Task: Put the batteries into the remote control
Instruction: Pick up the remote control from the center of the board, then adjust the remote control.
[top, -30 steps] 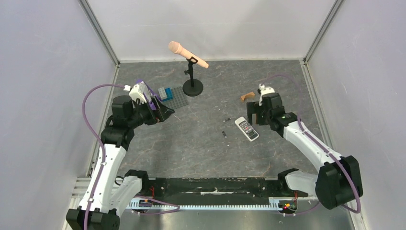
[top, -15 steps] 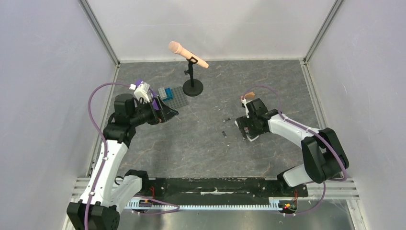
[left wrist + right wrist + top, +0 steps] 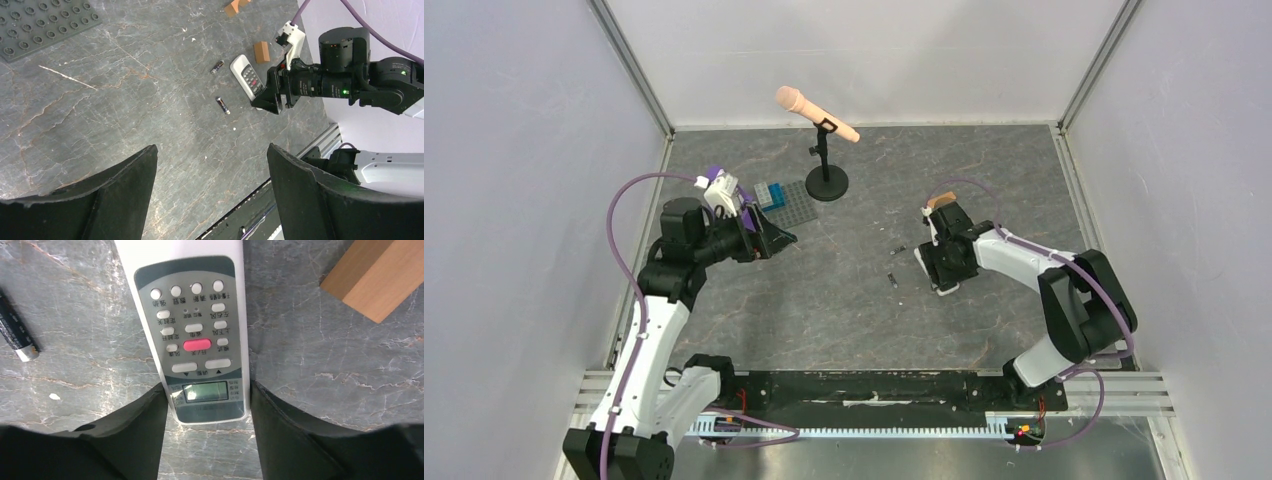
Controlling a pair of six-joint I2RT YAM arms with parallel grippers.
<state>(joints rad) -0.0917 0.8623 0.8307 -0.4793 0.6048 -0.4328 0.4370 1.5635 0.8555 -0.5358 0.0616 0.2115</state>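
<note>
The white remote control lies face up on the table, buttons showing. My right gripper is down over its display end, with one finger pressed against each long side. In the top view the gripper covers most of the remote. One battery lies left of the remote, and a second one lies just behind it. Both also show in the left wrist view, and one shows in the right wrist view. My left gripper is open and empty, held high at the left.
A tan wooden block lies just right of the remote, and another lies farther back. A grey studded plate with blue bricks and a microphone stand stand at the back left.
My right arm swung in and came down over the remote, and its fingers now sit against the remote's sides. My left arm has barely moved.
</note>
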